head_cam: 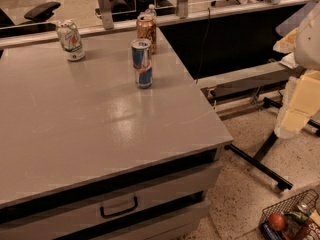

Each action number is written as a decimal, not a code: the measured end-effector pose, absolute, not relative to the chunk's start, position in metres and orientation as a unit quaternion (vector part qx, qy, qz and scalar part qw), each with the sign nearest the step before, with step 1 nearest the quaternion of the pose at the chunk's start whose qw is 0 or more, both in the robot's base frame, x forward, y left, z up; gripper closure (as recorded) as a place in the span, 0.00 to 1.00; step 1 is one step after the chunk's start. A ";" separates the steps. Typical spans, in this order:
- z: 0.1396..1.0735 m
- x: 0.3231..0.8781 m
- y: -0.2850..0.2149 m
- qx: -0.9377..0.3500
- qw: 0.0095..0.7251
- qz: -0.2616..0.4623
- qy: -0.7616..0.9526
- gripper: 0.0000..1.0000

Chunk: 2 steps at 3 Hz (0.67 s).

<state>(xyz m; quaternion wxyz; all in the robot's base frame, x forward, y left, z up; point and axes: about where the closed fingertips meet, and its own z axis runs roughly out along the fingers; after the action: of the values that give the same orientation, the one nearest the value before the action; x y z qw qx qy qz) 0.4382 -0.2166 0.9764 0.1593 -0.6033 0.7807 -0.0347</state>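
Observation:
Three cans stand upright on the grey table (90, 129). A blue and silver can (142, 63) is nearest the middle, a brown can (147, 31) stands just behind it, and a white and green can (70, 40) is at the back left. My gripper (291, 122) hangs at the right edge of the view, at the end of the white and pale yellow arm (306, 79). It is over the floor, well off the table's right side, and touches nothing. The blue and silver can is the closest can to it.
A small bottle (151, 9) stands behind the brown can by a glass partition. The table front has a drawer with a dark handle (119, 207). A wire basket (291, 219) of items sits on the floor at bottom right. Black frame legs (260, 166) cross the floor.

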 end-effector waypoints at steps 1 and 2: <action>0.976 0.438 -0.217 -0.603 0.159 -0.035 0.781 0.00; 0.973 0.448 -0.209 -0.598 0.178 -0.034 0.781 0.00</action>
<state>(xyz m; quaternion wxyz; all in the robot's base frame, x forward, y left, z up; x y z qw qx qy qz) 0.4482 -0.2088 0.9726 0.1782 -0.5979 0.7808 -0.0339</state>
